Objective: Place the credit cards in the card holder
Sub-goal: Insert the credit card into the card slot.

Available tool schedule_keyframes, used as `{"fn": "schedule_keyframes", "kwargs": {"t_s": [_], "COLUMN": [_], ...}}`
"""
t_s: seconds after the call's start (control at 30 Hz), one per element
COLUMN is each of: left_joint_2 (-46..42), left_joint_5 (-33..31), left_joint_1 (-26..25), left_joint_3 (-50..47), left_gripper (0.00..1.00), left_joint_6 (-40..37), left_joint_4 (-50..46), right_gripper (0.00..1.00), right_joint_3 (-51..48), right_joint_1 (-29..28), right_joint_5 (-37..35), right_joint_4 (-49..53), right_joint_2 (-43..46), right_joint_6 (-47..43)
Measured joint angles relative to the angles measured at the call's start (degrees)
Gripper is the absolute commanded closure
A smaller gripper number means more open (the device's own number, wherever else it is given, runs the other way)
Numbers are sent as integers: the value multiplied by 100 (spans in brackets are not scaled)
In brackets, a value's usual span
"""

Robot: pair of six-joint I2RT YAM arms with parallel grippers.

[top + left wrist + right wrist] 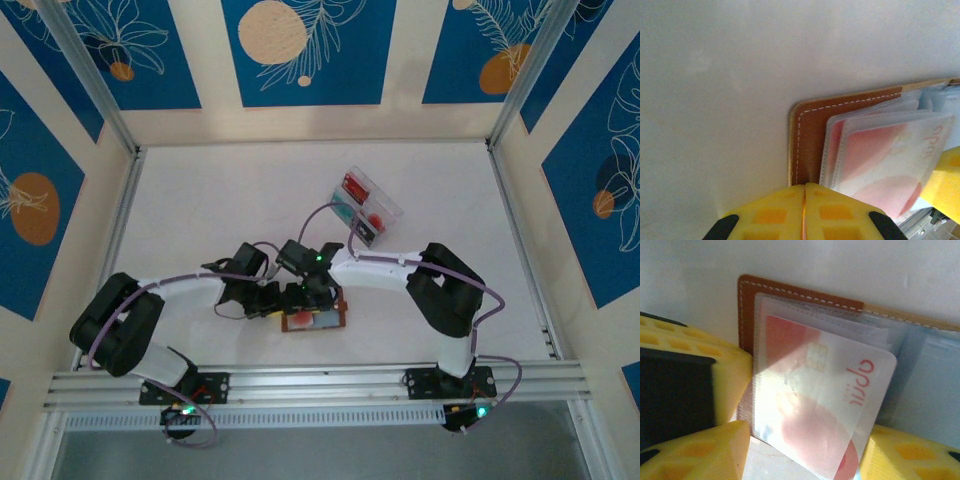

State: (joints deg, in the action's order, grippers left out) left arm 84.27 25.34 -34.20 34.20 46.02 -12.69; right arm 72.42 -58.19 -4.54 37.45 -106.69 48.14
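Jaws: left pinching card holder (807, 135); right apart around red card (830, 405); tray (392, 208) beyond.

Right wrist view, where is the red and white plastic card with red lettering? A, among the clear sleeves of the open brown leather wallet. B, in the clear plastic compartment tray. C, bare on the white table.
A: the card sits in frosted sleeves of the wallet, lettered end sticking out.

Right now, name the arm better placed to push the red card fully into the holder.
Right. The right gripper, open, straddles the red card sticking out of the holder. The left gripper is shut at the holder's brown edge, apparently pinning it.
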Motion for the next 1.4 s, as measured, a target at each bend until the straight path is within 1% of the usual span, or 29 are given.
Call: {"fn": "schedule_keyframes", "kwargs": {"t_s": [0.1, 0.3, 0.53, 0.9, 1.2, 1.3, 1.37, 1.4], "left_joint_2": [0, 0, -7, -17, -22, -22, -22, -22], "left_joint_5": [-7, 0, 4, 4, 11, 11, 11, 9], "left_joint_1": [-11, -7, -9, -9, -9, -9, -9, -9], "left_joint_3": [-11, -44, -52, -70, -79, -79, -79, -79], "left_gripper": [92, 92, 92, 92, 92, 92, 92, 92], "left_joint_6": [22, 109, 101, 101, 101, 98, 98, 98], "left_joint_4": [33, 96, 114, 120, 142, 146, 149, 151], "right_gripper": [40, 39, 41, 42, 42, 46, 53, 60], "right_joint_3": [251, 614, 632, 603, -59, -94, -92, -90], "right_joint_1": [-20, -85, -109, -31, 186, 201, 236, 267], "right_joint_5": [-262, -494, -551, -251, 306, 181, 4, -66], "right_joint_4": [236, 743, 756, 673, -131, -160, -26, 50], "right_joint_2": [-52, -319, -361, -400, -90, 26, 210, 310], "right_joint_6": [-46, -184, -229, -273, -251, -376, -538, -619]}}
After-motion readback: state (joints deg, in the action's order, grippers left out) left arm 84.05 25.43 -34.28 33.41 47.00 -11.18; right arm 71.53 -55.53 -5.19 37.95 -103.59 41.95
